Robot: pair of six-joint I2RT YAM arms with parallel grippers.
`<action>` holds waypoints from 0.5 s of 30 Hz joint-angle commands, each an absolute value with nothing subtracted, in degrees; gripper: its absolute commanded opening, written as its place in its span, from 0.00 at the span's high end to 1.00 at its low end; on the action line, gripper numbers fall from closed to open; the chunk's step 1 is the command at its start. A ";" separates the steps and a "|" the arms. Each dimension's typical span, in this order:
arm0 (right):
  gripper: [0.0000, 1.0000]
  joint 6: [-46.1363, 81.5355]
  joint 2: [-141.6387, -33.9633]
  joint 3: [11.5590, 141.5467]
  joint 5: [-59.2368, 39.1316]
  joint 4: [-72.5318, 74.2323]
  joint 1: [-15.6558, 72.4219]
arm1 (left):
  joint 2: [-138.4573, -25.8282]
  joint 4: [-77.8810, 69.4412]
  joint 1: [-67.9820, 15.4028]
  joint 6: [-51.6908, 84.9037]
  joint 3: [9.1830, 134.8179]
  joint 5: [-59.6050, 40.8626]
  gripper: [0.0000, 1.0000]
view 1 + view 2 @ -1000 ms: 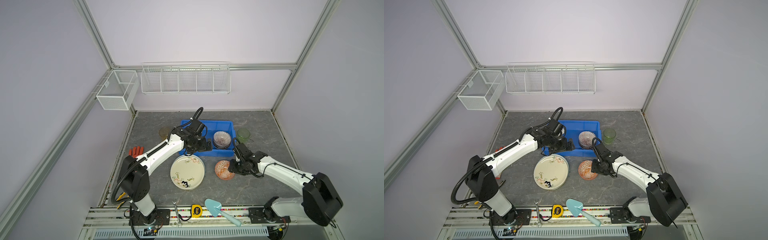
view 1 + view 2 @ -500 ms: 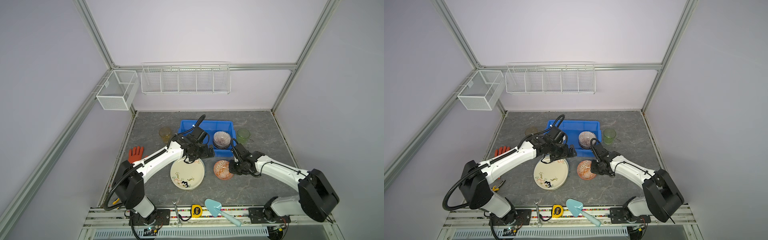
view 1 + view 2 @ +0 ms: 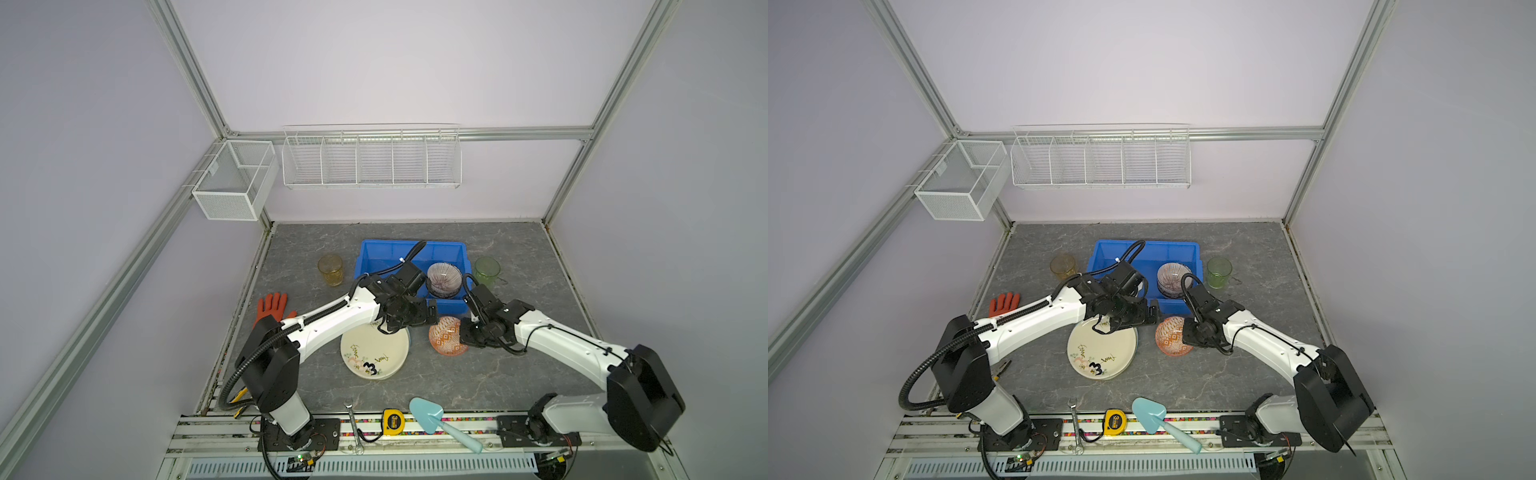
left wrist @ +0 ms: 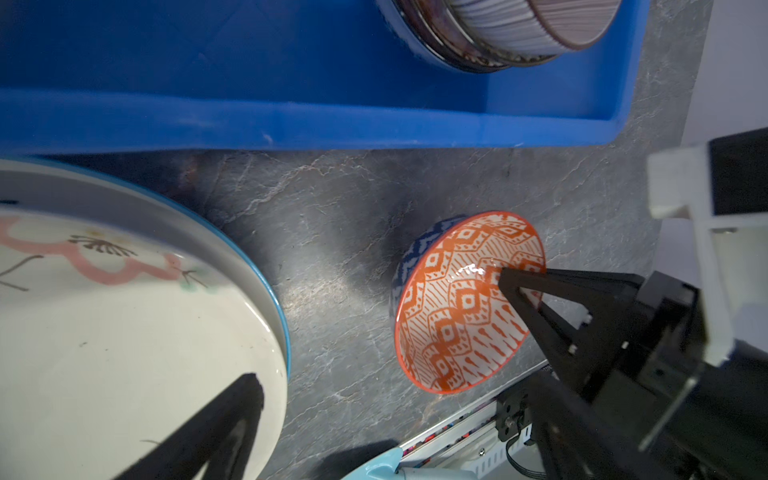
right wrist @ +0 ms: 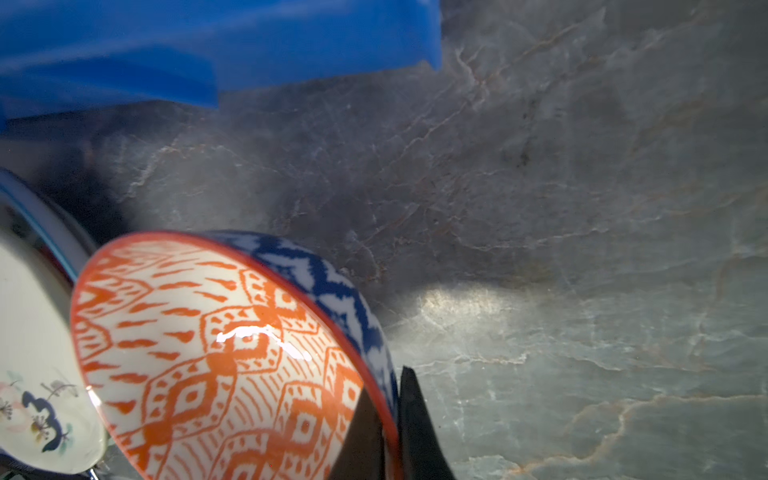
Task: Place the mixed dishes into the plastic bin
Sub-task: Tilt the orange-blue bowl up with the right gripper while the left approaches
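My right gripper (image 5: 390,415) is shut on the rim of the orange-white bowl (image 3: 446,340), one finger inside and one outside. The bowl (image 4: 469,303) hangs tilted just off the table just in front of the blue plastic bin (image 3: 374,257). Open and holding nothing, my left gripper (image 3: 409,322) hovers over the far edge of the cream plate marked "3" (image 3: 374,353), which lies on a blue-rimmed plate. Stacked patterned bowls (image 3: 444,279) sit in the bin's right end. An amber cup (image 3: 331,270) stands left of the bin and a green cup (image 3: 487,271) stands right of it.
An orange glove (image 3: 272,309) lies at the table's left edge. A light-blue trowel (image 3: 432,417), a yellow tape measure (image 3: 392,420) and a wrench (image 3: 352,424) lie along the front rail. White wire baskets (image 3: 372,158) hang on the back wall.
My left gripper has pulled back out of the bin to above the cream plate's far edge. My right gripper has closed on the orange-white bowl's rim.
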State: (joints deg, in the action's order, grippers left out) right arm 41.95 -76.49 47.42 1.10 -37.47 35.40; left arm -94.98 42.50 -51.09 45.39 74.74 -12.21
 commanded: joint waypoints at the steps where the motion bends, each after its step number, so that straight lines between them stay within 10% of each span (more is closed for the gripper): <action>1: 0.93 41.18 -74.08 49.94 1.02 -39.66 35.77 | -97.00 43.83 -51.42 45.62 76.31 -12.87 0.00; 15: 0.93 40.67 -72.86 55.79 0.35 -42.29 36.53 | -99.40 45.24 -51.85 44.17 79.34 -13.08 0.26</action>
